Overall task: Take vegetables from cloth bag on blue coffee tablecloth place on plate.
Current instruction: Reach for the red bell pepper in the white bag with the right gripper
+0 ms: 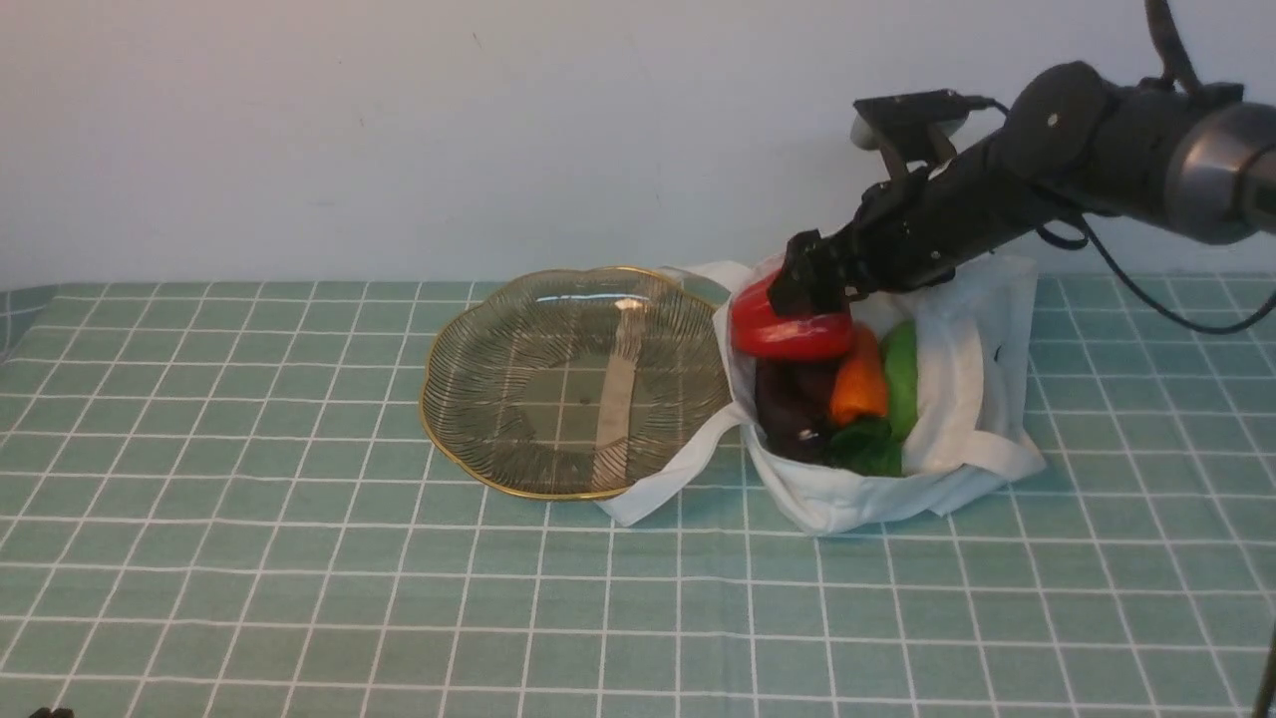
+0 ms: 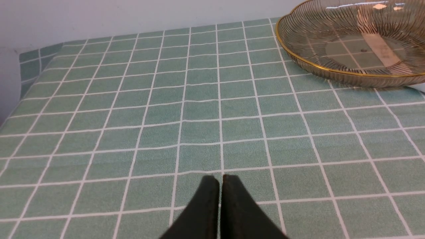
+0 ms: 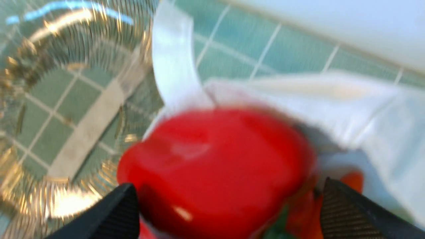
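Centre right, the right gripper has jaws apart around the red bell pepper in the cloth bag; the left gripper has jaws together.

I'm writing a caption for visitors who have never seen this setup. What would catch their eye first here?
The glossy red bell pepper stands out most, perched at the top of the white cloth bag on the right, with the right claw open wide on either side of it. Next comes the gold-rimmed glass plate, holding no vegetables, just left of the bag on the checked tablecloth.
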Action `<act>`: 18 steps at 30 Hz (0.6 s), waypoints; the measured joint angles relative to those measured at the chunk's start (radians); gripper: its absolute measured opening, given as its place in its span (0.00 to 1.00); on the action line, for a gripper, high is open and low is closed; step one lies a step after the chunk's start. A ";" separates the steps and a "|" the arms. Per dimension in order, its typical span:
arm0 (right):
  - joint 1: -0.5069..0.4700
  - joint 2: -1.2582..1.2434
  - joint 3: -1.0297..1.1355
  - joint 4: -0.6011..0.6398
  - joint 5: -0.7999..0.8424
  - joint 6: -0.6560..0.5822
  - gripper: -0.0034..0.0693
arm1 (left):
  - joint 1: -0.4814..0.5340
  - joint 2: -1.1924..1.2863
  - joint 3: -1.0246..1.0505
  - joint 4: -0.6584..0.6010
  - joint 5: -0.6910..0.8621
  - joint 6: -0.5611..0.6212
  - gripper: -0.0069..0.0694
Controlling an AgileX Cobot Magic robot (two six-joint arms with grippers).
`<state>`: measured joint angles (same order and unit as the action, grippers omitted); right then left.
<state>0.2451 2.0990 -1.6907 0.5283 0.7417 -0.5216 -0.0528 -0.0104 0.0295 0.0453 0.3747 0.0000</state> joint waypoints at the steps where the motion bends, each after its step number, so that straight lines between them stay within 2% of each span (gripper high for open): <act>1: 0.000 0.000 -0.003 0.000 -0.006 -0.006 1.00 | 0.000 0.000 0.000 0.000 0.000 0.000 0.08; 9: 0.000 0.004 -0.007 0.005 -0.043 -0.039 1.00 | 0.000 0.000 0.000 0.000 0.000 0.000 0.08; 18: 0.000 0.041 -0.010 0.086 -0.018 -0.047 1.00 | 0.000 0.000 0.000 0.000 0.000 0.000 0.08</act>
<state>0.2451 2.1397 -1.7006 0.6146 0.7241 -0.5681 -0.0528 -0.0104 0.0295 0.0453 0.3747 0.0000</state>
